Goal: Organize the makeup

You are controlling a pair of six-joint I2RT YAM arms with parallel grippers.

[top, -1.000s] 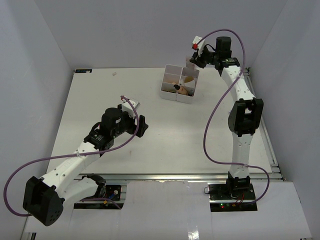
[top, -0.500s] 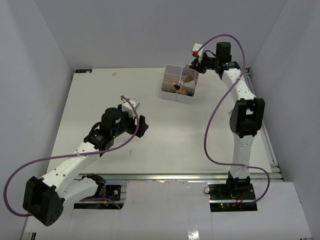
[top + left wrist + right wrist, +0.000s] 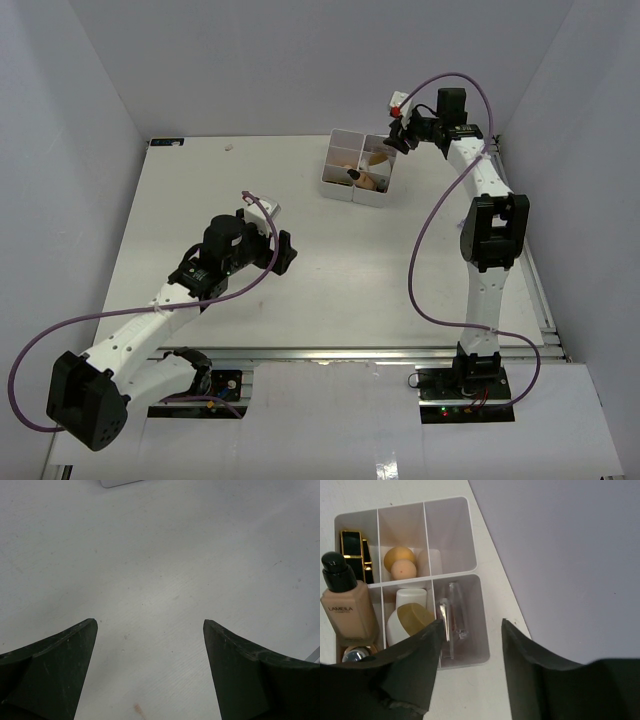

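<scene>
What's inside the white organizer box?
In the white box: tan bottle, black-gold lipstick, egg sponges, white-gold piece, a clear tube-like item. The right fingers cover the near compartments' lower ends, so anything there is hidden.

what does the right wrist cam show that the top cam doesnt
Only the right wrist view: what sits in the white box in detail, a tan bottle with a black cap, a black-gold lipstick, an egg sponge and a clear piece in separate compartments, plus the right gripper with jaws parted and nothing between them.
Only the top view: the left gripper, open above the table, well away from the box.
Both: the white box and the right gripper by it.
</scene>
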